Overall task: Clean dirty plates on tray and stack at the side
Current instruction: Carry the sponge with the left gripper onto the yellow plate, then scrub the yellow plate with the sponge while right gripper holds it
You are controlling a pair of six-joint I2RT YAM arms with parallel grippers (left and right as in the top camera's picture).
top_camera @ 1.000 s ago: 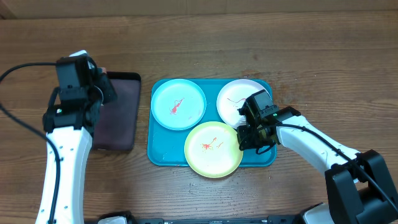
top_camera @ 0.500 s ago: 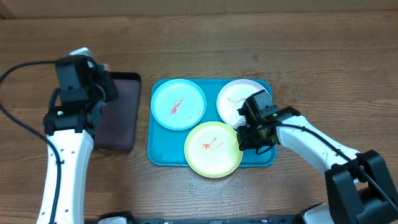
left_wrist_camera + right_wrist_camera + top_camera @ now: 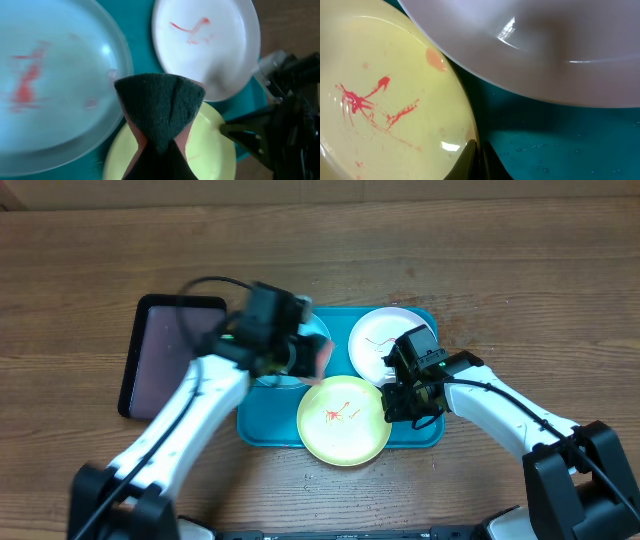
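Plate (image 3: 390, 105) rim — between right jaws

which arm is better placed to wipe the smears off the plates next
Left. The left gripper holds the sponge over the tray, by the pale blue plate. The right gripper has no sponge; it seems to pinch the yellow-green plate at its rim.
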